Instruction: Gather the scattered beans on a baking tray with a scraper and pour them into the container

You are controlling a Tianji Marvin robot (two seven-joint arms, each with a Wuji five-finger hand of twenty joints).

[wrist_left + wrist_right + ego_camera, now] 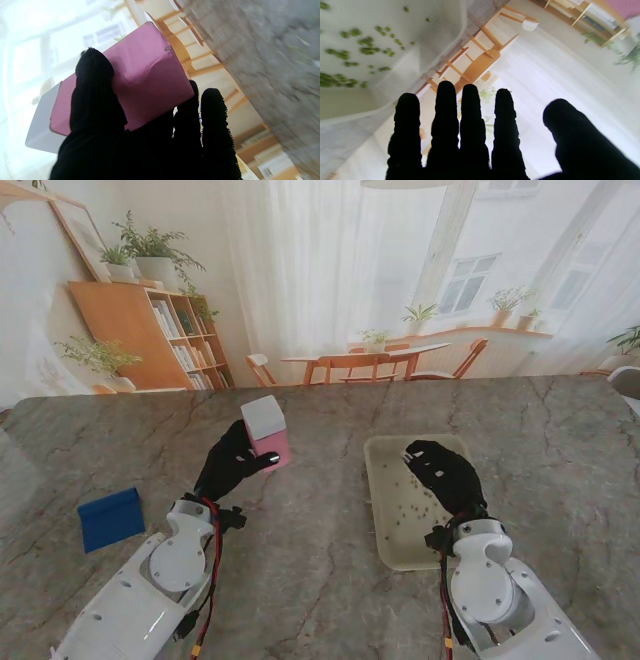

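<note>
Left hand (232, 463) is closed around the pink container (267, 432), held off the table (300, 580) left of the tray (385, 552). Right hand (443, 476) is flat, fingers (445, 110) spread, empty, over the tray. Beans (365, 48) are scattered on it. Scraper (111, 518) lies untouched, far left. Looks like container placement; next, bring the right hand over to hold it with both hands.

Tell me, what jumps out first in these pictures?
The black-gloved left robot hand grips a pink box-shaped container with a white end, lifted off the grey marble table. To its right, the right robot hand hovers open over a pale rectangular baking tray dotted with small green beans. A flat blue scraper lies alone at the far left.
</note>
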